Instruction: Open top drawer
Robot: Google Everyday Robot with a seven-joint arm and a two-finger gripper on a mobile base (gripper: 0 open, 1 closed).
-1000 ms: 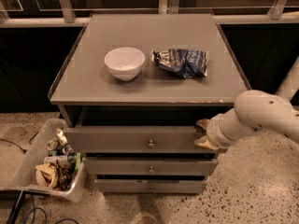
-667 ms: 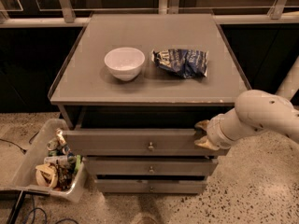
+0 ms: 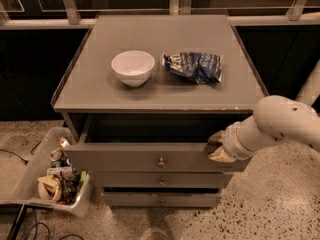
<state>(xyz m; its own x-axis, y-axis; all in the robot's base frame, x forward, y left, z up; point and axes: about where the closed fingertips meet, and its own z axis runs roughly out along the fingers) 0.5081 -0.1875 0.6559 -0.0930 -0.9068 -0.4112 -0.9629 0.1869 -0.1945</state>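
Note:
The top drawer (image 3: 125, 156) is the wide grey front just under the cabinet's top, with a small round metal knob (image 3: 161, 161) at its centre. It stands pulled out part way, with a dark gap showing behind its front. My gripper (image 3: 218, 146) is at the right end of that drawer front, against its upper edge, on the end of my white arm (image 3: 280, 124), which comes in from the right. The two slimmer drawers, the middle one (image 3: 130, 180) and the bottom one (image 3: 130, 200), sit below it.
On the grey cabinet top (image 3: 100, 91) stand a white bowl (image 3: 133, 67) and a crumpled blue chip bag (image 3: 194, 66). A clear bin (image 3: 30, 184) full of trash stands on the floor at the left, with cables (image 3: 20, 224) beside it. Dark windows run behind the cabinet.
The top drawer front has come a little further out toward the camera, and my gripper has moved with it at its right end.

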